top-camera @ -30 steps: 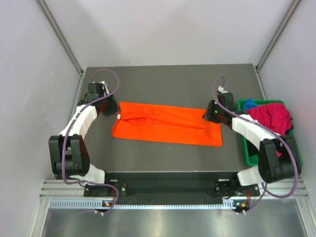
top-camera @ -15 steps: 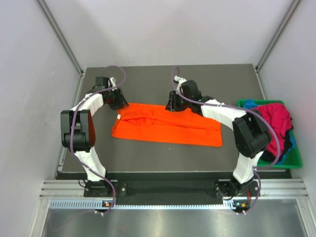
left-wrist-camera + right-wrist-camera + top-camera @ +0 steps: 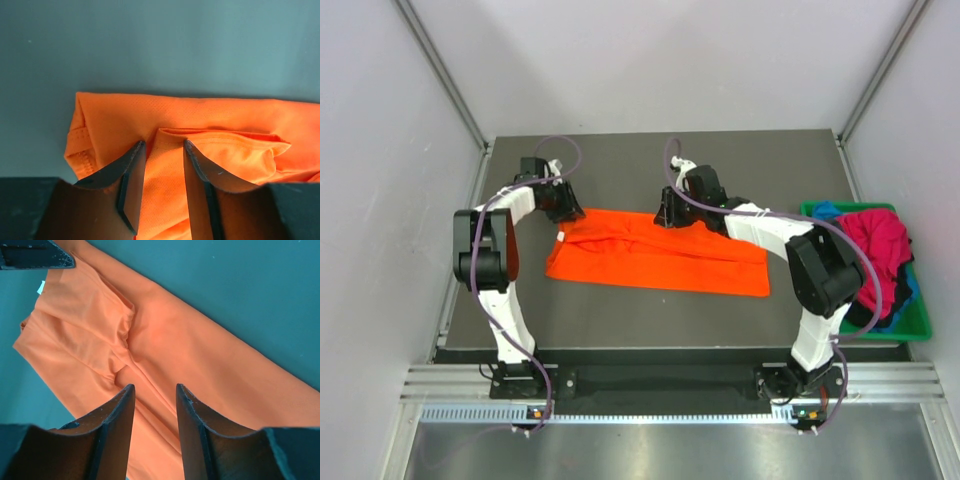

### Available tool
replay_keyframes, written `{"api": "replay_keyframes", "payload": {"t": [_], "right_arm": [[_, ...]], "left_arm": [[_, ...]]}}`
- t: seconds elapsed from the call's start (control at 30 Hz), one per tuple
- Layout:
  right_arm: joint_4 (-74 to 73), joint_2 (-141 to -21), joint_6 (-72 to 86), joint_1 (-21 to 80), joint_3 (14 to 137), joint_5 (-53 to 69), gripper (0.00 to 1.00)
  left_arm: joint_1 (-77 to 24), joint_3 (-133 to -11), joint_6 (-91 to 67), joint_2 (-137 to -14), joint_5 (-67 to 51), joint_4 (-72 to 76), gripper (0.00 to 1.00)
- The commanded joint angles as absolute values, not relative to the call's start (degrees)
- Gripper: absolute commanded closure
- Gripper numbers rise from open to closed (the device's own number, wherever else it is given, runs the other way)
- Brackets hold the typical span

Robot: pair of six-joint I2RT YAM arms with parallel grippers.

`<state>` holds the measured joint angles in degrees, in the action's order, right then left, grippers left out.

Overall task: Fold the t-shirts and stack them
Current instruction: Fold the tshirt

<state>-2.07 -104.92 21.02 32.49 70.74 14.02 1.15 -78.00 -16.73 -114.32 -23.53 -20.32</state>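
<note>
The orange t-shirt (image 3: 650,255) lies folded into a long strip across the middle of the table. My left gripper (image 3: 567,212) is at its far left corner. In the left wrist view the gripper (image 3: 163,145) is open and its fingers straddle a fold of the orange cloth (image 3: 225,120). My right gripper (image 3: 665,218) is over the middle of the strip's far edge. In the right wrist view it (image 3: 155,387) is open just above the orange cloth (image 3: 210,350). The magenta-red shirt (image 3: 875,240) and the blue shirt (image 3: 826,210) lie bunched in the bin.
The green plastic bin (image 3: 920,322) stands at the table's right edge beside the right arm. Grey walls with metal posts close in the table at the back and sides. Dark tabletop (image 3: 650,165) shows beyond the shirt.
My right gripper has swung from the shirt's right end to the middle of its far edge. My left gripper has shifted slightly onto the far left corner.
</note>
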Motion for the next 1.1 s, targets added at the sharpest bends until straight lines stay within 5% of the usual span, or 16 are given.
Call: {"api": "replay_keyframes", "payload": {"t": [0.0, 0.3, 0.47, 1.07], "right_arm": [[1.58, -103.45, 20.39, 32.61, 70.14, 13.8, 0.61], [1.23, -103.36, 20.83, 32.61, 69.61, 13.36, 0.61], [1.14, -102.57, 21.09, 32.69, 68.73, 13.27, 0.61], [0.97, -97.65, 22.68, 32.61, 64.08, 12.66, 0.61]], "left_arm": [[1.32, -80.42, -15.12, -114.43, -26.36, -17.49, 0.59], [1.32, -80.25, -14.85, -113.47, -29.53, -17.93, 0.76], [1.05, -79.63, -15.55, -110.66, -30.32, -19.33, 1.0], [-4.21, -60.92, -18.46, -90.18, -25.14, -25.66, 0.97]]}}
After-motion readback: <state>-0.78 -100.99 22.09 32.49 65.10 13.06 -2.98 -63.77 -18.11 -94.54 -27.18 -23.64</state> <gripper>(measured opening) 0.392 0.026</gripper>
